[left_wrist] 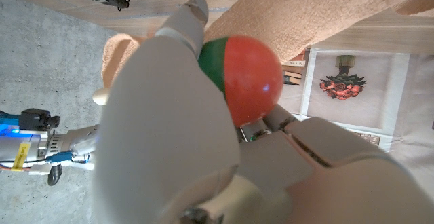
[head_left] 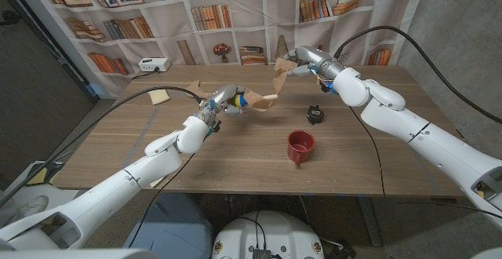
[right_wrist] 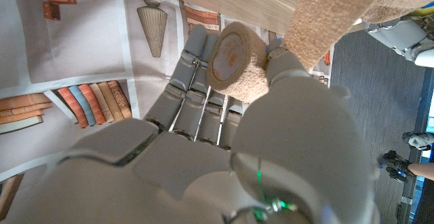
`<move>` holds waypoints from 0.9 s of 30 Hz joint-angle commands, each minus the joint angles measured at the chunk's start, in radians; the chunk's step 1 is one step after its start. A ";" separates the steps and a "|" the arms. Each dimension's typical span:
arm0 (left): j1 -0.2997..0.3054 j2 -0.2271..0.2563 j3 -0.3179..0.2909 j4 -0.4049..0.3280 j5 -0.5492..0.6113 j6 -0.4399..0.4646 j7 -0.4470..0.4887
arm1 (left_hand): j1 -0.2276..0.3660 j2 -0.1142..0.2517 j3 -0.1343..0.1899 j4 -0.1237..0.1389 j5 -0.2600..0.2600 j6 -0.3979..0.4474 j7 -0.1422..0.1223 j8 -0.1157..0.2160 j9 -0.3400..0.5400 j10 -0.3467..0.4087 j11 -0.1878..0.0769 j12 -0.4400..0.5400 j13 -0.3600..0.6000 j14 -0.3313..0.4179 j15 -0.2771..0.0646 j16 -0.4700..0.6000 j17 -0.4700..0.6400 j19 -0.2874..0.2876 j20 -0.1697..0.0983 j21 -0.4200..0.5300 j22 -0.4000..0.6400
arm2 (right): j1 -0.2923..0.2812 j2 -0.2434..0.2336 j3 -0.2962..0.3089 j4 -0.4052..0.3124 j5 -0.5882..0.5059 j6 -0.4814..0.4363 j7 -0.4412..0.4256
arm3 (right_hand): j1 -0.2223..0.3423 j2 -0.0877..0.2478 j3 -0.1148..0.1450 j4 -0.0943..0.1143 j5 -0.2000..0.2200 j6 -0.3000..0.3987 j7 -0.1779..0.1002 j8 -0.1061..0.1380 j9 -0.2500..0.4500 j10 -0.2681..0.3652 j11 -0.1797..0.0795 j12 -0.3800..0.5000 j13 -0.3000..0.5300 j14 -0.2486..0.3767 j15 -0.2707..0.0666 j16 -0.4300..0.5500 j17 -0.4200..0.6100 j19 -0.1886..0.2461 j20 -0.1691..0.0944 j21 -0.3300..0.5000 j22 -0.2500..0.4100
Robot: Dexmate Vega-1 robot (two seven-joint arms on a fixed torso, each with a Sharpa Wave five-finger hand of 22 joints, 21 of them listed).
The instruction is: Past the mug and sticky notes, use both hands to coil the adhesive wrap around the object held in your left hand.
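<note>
Wood-grain brown tabletop [head_left: 235,153] carries everything, and both white arms reach in over it from the near corners. Above the far middle of the table, the right hand [head_left: 302,59] grips a tan, fuzzy roll of adhesive wrap [right_wrist: 234,61] between its fingers and thumb. From that roll a tan strip of unrolled wrap [head_left: 276,86] runs down across the gap to the left hand [head_left: 227,100], which is raised over the table's middle. The left hand's fingers are closed around a small rounded object, red and green in the left wrist view [left_wrist: 247,75], with blue and yellow showing on it from the head camera; the strip reaches this object. Nearer the front edge stands a red round mug [head_left: 300,146], upright, well apart from both hands. Between the mug and the right hand lies a small black item [head_left: 315,115], too small to identify. A pale yellow pad of sticky notes [head_left: 159,96] lies flat near the table's far left.
</note>
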 commanded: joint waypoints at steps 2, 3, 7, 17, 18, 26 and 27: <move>-0.025 -0.007 0.034 0.016 0.018 -0.003 -0.038 | 0.156 0.163 -0.004 0.000 -0.004 0.008 0.010 -0.002 0.000 0.007 -0.006 -0.002 0.004 0.014 -0.004 -0.004 -0.001 0.007 0.003 -0.001 0.003 | 0.000 0.004 0.004 -0.016 -0.004 0.025 0.003 | 0.058 0.077 0.034 0.003 0.007 0.110 -0.102 0.002 0.002 0.159 -0.154 0.006 0.004 0.089 -0.199 -0.002 0.005 -0.007 -0.057 0.012 0.002; -0.029 -0.007 0.039 0.016 0.025 -0.003 -0.043 | 0.157 0.164 -0.004 0.000 -0.004 0.006 0.009 -0.001 0.003 0.008 -0.006 -0.002 0.004 0.014 -0.004 -0.004 -0.001 0.006 0.003 -0.001 0.003 | 0.000 0.005 0.004 -0.015 -0.003 0.029 0.002 | 0.058 0.077 0.034 0.003 0.007 0.110 -0.102 0.002 0.002 0.159 -0.153 0.006 0.005 0.089 -0.199 -0.002 0.005 -0.007 -0.057 0.013 0.002; -0.045 -0.008 0.065 0.017 0.053 -0.009 -0.067 | 0.157 0.164 -0.003 0.000 -0.004 0.006 0.009 -0.002 0.002 0.006 -0.006 -0.003 0.003 0.014 -0.003 -0.004 -0.001 0.006 0.004 -0.001 0.003 | 0.003 0.012 0.002 -0.009 -0.001 0.044 0.000 | 0.058 0.077 0.035 0.002 0.007 0.110 -0.101 0.001 0.003 0.157 -0.152 0.004 0.003 0.089 -0.200 -0.006 0.008 -0.010 -0.058 0.019 0.001; -0.072 -0.040 0.087 0.064 0.010 -0.019 -0.126 | 0.157 0.164 -0.004 0.001 -0.004 0.007 0.010 -0.003 0.000 0.008 -0.006 -0.004 0.002 0.015 -0.004 -0.004 -0.001 0.006 0.003 -0.002 0.003 | -0.016 0.013 0.022 -0.014 0.022 0.064 -0.014 | 0.058 0.076 0.036 0.000 0.007 0.112 -0.103 0.000 0.004 0.157 -0.152 0.004 0.006 0.090 -0.200 -0.011 0.014 -0.016 -0.059 0.031 -0.001; -0.073 -0.043 0.086 0.068 0.001 -0.019 -0.129 | 0.157 0.164 -0.004 0.001 -0.004 0.008 0.010 -0.004 -0.001 0.009 -0.008 -0.003 0.002 0.015 -0.004 -0.005 -0.001 0.006 0.003 -0.002 0.003 | -0.020 0.011 0.025 -0.018 0.024 0.065 -0.016 | 0.058 0.077 0.037 0.000 0.007 0.112 -0.103 0.000 0.004 0.157 -0.151 0.004 0.007 0.090 -0.200 -0.012 0.014 -0.015 -0.058 0.032 -0.001; -0.080 -0.047 0.075 0.082 -0.002 0.009 -0.108 | 0.156 0.164 -0.004 0.001 -0.005 0.010 0.012 -0.003 0.000 0.009 -0.006 -0.003 0.005 0.015 -0.003 -0.005 -0.001 0.006 0.003 -0.002 0.003 | -0.075 -0.022 0.072 -0.071 0.076 0.094 -0.027 | 0.057 0.078 0.038 0.001 0.007 0.114 -0.103 -0.001 0.005 0.157 -0.150 0.003 0.007 0.093 -0.199 -0.015 0.019 -0.019 -0.058 0.041 -0.002; -0.080 -0.047 0.073 0.083 -0.005 0.015 -0.107 | 0.157 0.164 -0.004 0.001 -0.005 0.009 0.011 -0.003 0.001 0.008 -0.007 -0.003 0.005 0.015 -0.003 -0.005 -0.001 0.006 0.003 -0.002 0.003 | -0.084 -0.025 0.079 -0.079 0.081 0.099 -0.033 | 0.057 0.077 0.038 0.000 0.007 0.112 -0.101 -0.002 0.005 0.157 -0.152 0.003 0.008 0.093 -0.200 -0.016 0.020 -0.020 -0.058 0.043 -0.003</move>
